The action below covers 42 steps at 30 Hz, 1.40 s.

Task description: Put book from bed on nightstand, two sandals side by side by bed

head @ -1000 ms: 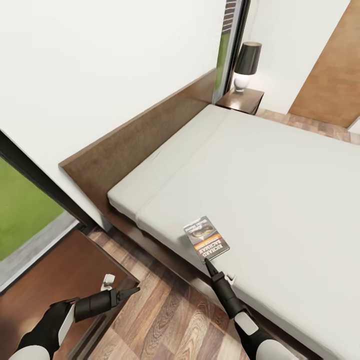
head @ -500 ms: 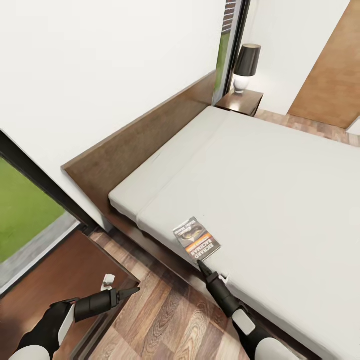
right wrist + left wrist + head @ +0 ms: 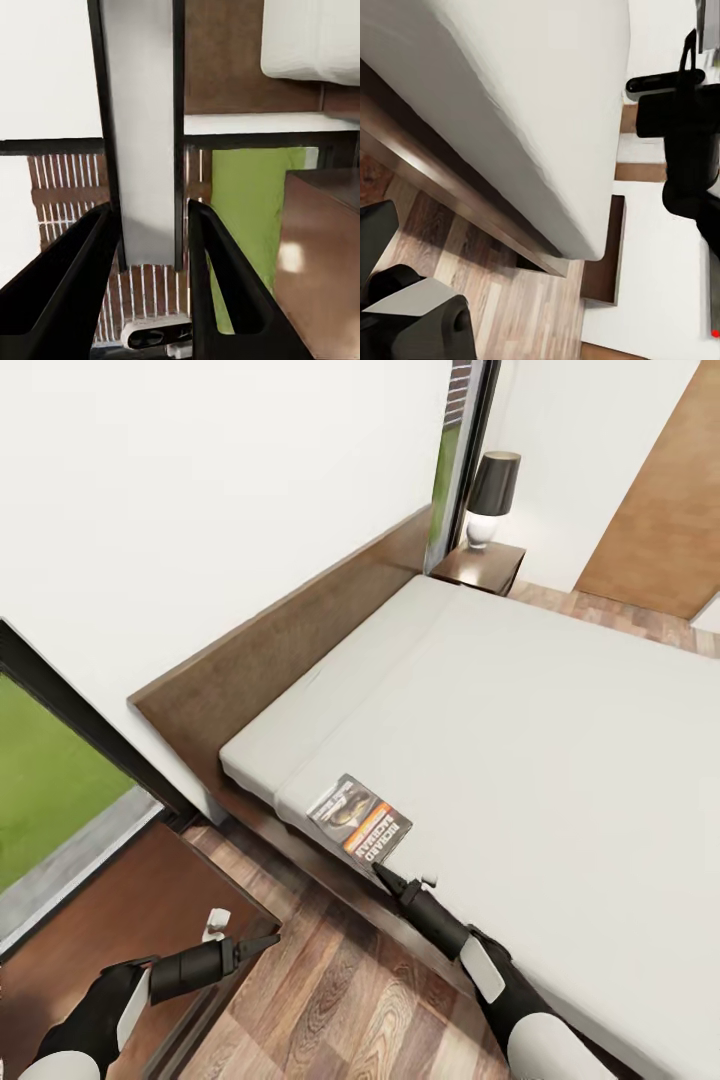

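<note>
The book (image 3: 358, 818), a small paperback with an orange band, is held tilted above the near edge of the bed (image 3: 560, 740), close to the headboard end. My right gripper (image 3: 385, 875) reaches in from the floor side and is shut on the book's near edge. In the right wrist view the book (image 3: 142, 150) stands edge-on as a grey slab between the two fingers (image 3: 64, 292). My left gripper (image 3: 262, 940) hovers low beside the near nightstand (image 3: 130, 920), its fingers drawn to a point and holding nothing. The sandals are out of view.
The small white object (image 3: 213, 923) over the near nightstand is my left gripper's camera. A second nightstand (image 3: 482, 565) with a black-shaded lamp (image 3: 493, 490) stands beyond the bed. The brown headboard (image 3: 290, 630) runs along the wall. Wood floor (image 3: 330, 1000) lies between nightstand and bed; a brown door (image 3: 660, 500) is at back right.
My right gripper has carried the book left above the mattress edge towards the headboard end, and the book has turned slightly. The left arm has stayed where it was.
</note>
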Motion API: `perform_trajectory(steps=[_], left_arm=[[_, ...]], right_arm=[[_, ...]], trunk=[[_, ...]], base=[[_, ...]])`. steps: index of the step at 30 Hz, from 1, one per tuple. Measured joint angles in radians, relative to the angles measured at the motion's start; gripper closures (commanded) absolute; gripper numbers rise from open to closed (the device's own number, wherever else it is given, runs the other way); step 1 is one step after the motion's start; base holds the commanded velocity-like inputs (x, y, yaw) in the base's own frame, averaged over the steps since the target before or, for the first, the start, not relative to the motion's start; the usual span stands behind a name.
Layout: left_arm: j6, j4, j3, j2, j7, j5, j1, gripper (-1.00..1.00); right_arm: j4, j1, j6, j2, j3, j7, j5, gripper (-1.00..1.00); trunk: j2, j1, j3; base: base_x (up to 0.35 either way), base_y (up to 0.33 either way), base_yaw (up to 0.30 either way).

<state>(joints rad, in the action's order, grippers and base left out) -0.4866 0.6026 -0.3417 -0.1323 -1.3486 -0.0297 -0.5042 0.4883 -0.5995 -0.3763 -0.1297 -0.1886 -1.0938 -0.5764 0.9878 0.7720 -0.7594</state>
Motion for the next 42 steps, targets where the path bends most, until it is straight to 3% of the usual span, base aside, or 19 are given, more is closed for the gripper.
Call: perform_trajectory(steps=[4, 7, 14, 19, 29, 32, 34, 36, 42], left_arm=[[0.002, 0.0, 0.001, 0.0, -0.003, 0.0, 0.0, -1.0], [0.003, 0.0, 0.001, 0.0, -0.006, 0.001, 0.0, -1.0], [0.003, 0.001, 0.003, 0.0, -0.005, 0.0, 0.0, -1.0], [0.003, 0.001, 0.013, 0.0, -0.002, -0.001, 0.0, -1.0], [0.002, 0.001, 0.042, 0.0, 0.0, -0.001, 0.0, -1.0], [0.002, 0.001, 0.042, 0.0, -0.002, -0.001, 0.0, -1.0], [0.002, 0.001, 0.042, 0.0, -0.001, -0.001, 0.0, -1.0], [0.003, 0.001, 0.042, 0.0, 0.0, -0.001, 0.0, -1.0], [0.002, 0.001, 0.042, 0.0, -0.001, -0.001, 0.0, -1.0]], right_arm=[[0.093, 0.0, -0.173, 0.0, 0.027, -0.001, 0.001, 1.0], [0.132, 0.0, -0.251, 0.0, 0.035, 0.0, 0.002, 1.0], [0.143, 0.0, -0.275, 0.0, 0.043, -0.001, 0.005, 1.0], [0.143, 0.0, -0.279, 0.0, 0.128, -0.005, 0.018, 1.0], [0.141, 0.0, -0.277, 0.001, 0.154, -0.002, 0.023, 1.0], [0.143, 0.001, -0.277, 0.001, 0.156, 0.001, 0.075, 1.0], [0.143, 0.001, -0.277, 0.001, 0.156, 0.002, 0.152, 1.0], [0.143, 0.0, -0.302, 0.001, 0.153, 0.002, 0.196, 1.0], [0.142, 0.001, -0.363, 0.002, 0.153, -0.006, 0.21, 1.0]], trunk=[[-0.028, -0.015, 0.013], [-0.049, -0.027, 0.022], [-0.098, -0.054, 0.044], [-0.133, -0.073, 0.06], [-0.203, -0.111, 0.091], [-0.224, -0.123, 0.1], [-0.238, -0.13, 0.107], [-0.252, -0.138, 0.113], [-0.294, -0.161, 0.132]], base=[[0.0, 0.0, 0.0], [0.0, 0.0, 0.0], [0.0, 0.0, 0.0], [0.0, 0.0, 0.0], [0.0, 0.0, 0.0], [0.0, 0.0, 0.0], [0.0, 0.0, 0.0], [0.0, 0.0, 0.0], [0.0, 0.0, 0.0]])
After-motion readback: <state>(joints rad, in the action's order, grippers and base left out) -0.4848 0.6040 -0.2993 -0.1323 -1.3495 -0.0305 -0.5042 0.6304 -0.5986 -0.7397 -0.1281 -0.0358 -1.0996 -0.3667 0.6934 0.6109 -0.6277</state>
